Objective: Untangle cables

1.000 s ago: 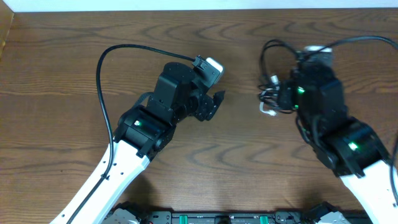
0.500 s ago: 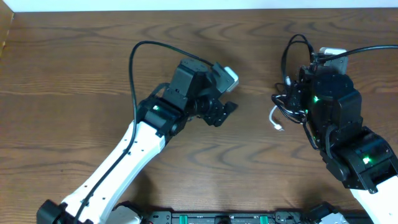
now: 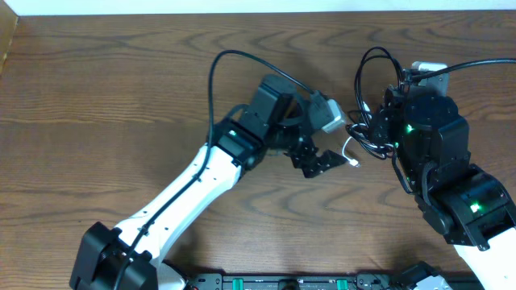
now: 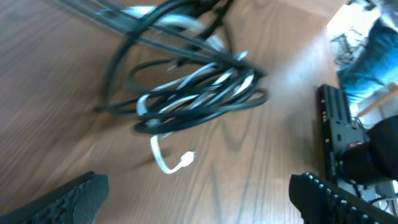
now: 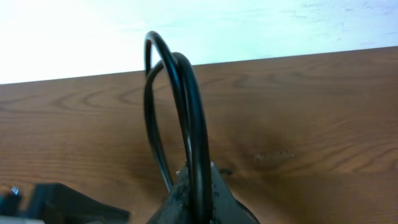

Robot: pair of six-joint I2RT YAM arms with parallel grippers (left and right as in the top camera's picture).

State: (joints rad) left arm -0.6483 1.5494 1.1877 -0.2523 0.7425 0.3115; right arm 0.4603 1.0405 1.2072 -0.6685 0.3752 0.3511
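A tangled bundle of cables (image 3: 367, 133) hangs from the right end effector above the brown wood-grain counter (image 3: 121, 80), right of centre and between the two arms. It is made of a thin, glossy black cord (image 4: 186, 118) wound in several loose oval loops and a slightly thicker, smooth white cord (image 4: 155, 152) threaded through them; in the left wrist view the strands run side by side and cross one another. A short hooked tail of the white cord curls out below the coil and ends in a small white plug (image 4: 186, 160) hanging in the air above the wood.

The left end effector (image 3: 322, 161) hovers just beside the bundle on its left, jaws spread wide with nothing between them; its dark, finely ribbed fingers (image 4: 81, 196) show at the two lower corners of the wrist view, and the white plug hangs in the air in the gap ahead of them.

The right end effector (image 5: 194, 202) is pressed together on the black cord; two rounded loops of it rise in tall, narrow arches from between the matte, rough-textured dark fingers. In the overhead view the same loops stand up from the bundle toward the far side of the counter. A thick black arm lead (image 3: 212, 80) arcs in a smooth curve above the white shell of the left arm.
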